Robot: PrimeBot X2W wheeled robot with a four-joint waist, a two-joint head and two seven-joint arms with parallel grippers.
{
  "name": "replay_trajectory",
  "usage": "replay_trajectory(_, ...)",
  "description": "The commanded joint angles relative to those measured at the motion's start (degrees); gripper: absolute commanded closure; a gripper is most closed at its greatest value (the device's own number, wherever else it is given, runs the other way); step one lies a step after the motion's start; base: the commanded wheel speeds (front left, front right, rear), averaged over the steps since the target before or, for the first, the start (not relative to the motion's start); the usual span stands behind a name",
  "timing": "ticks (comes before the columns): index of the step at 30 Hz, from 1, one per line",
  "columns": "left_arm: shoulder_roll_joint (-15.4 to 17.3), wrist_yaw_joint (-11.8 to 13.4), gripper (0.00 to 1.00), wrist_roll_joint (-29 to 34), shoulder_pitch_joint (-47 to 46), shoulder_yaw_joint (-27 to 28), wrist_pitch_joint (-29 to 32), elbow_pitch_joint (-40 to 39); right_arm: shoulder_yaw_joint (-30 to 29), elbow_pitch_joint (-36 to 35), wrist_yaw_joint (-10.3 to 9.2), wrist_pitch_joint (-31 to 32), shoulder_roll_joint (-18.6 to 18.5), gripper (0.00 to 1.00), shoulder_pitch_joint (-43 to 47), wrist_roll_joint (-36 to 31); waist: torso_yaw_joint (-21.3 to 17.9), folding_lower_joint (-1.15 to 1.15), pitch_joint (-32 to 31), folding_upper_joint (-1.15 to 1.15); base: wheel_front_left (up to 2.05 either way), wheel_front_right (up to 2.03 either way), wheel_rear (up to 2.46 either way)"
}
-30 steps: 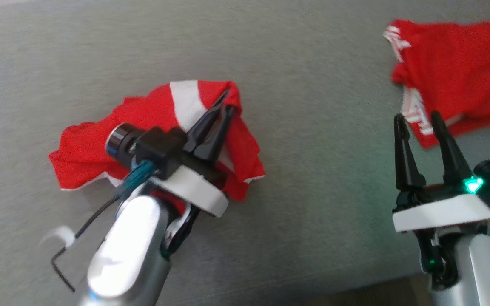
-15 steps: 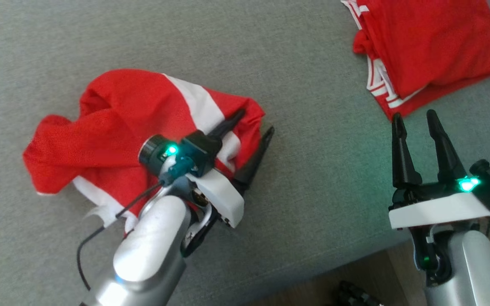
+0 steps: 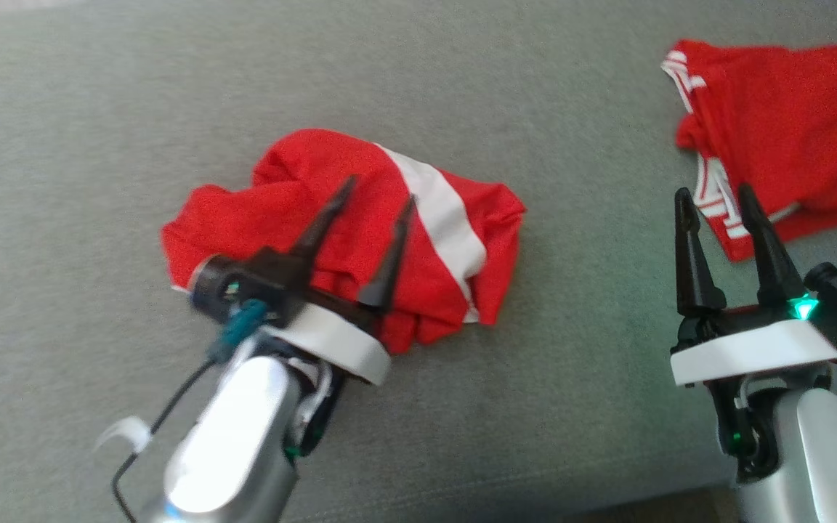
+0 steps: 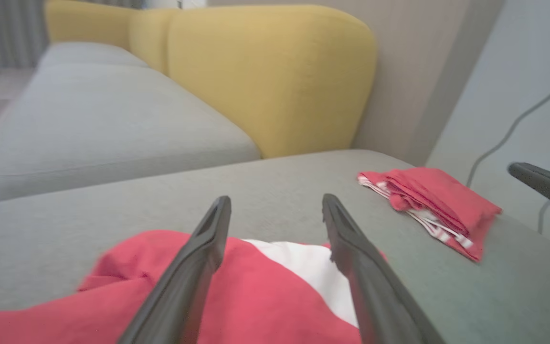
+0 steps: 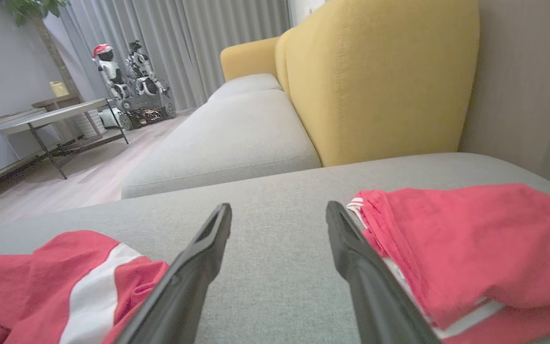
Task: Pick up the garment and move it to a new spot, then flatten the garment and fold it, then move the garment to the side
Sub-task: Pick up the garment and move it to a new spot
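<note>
The garment [image 3: 495,225] is a crumpled red piece with a broad white stripe, lying in a heap on the grey couch seat [image 3: 571,407]. My left gripper [image 3: 382,189] hovers just over its near side, open, with nothing between its fingers. In the left wrist view the garment [image 4: 265,296] spreads below the open left gripper [image 4: 276,197]. My right gripper [image 3: 713,191] stands open at the right, over bare cushion. The right wrist view has the garment [image 5: 41,282] at lower left, beside the open right gripper [image 5: 279,204].
A second red garment [image 3: 789,123], folded, with white trim, lies at the far right of the seat, just beyond my right fingertips. A yellow backrest [image 4: 265,71] rises behind. The seat's front edge runs along the bottom, with wood floor [image 3: 651,508] below. A low table [image 5: 50,114] stands farther off.
My left gripper has gone from shut on the garment to open, letting it go. The garment now rests in a heap. The head camera has shifted between frames. The right gripper stays open.
</note>
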Motion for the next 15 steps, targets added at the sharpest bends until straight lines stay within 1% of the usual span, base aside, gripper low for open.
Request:
replay_trajectory(1, 1.0, 1.0, 0.0, -0.3, -0.4, 2.8, -0.6, -2.6, 1.0, -2.3, -0.05, 0.6, -0.2, 0.0, 0.3, -0.6, 2.6, 0.0, -2.5, 0.0, 0.0, 0.0, 0.0)
replay_trajectory(4, 2.4, 3.3, 0.0, -0.7, 1.2, 6.1, -1.2, -3.7, 1.0, -2.5, -0.05, 1.4, -0.2, 0.0, 1.0, -1.3, 4.3, 0.0, -4.0, 0.0, 0.0, 0.0, 0.0)
replay_trajectory(8, 4.6, 5.6, 0.0, -1.1, 3.7, 10.5, -1.6, -5.0, 1.2, -2.8, -0.05, 2.3, -0.2, 0.0, 1.7, -2.3, 6.2, 0.0, -5.7, 0.0, 0.0, 0.0, 0.0)
replay_trajectory(11, 6.5, 6.4, 0.0, -1.4, 6.0, 13.3, -1.7, -5.3, 1.2, -2.9, -0.05, 2.9, -0.2, 0.0, 2.4, -2.9, 7.3, 0.0, -6.9, 0.0, 0.0, 0.0, 0.0)
replay_trajectory(15, 8.5, 6.7, 0.0, -1.9, 9.4, 16.1, -1.8, -6.0, 1.3, -3.0, -0.05, 3.6, -0.2, 0.0, 3.4, -3.5, 8.1, 0.0, -8.3, 0.0, 0.0, 0.0, 0.0)
